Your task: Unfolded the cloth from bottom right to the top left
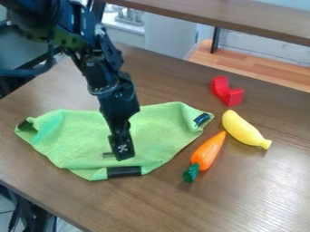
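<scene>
The green microfibre cloth (154, 131) lies rumpled on the wood-grain surface (254, 206), left of the toy carrot (207, 150), with the toy banana (242, 129) and the curved red block (227, 92) farther right. 4 dark corner patches show on the cloth: the left patch (24, 125), the right patch (202, 119), the front patch (124, 171) and one just behind it, by the gripper's tip. The 4th shows only in part, and the far edge runs fairly straight, so the cloth looks folded roughly in 2, with the fold along that far side.

The black gripper (118, 156) is angled down over the front part of the cloth, just behind the front patch. The jaws are apart, and I cannot make out any cloth pinched in them; the fabric shows no clear peak drawn up around them.

The step in hand appears to be getting a grip for the unfolding, with the opening-out itself not yet done. The next move calls for the jaws to take only the upper layer near the front patch, lift it enough to part it from the layer below, then carry it up toward the top left and lay it down beyond the far edge. Catching both layers would probably drag the whole cloth instead of opening it.
</scene>
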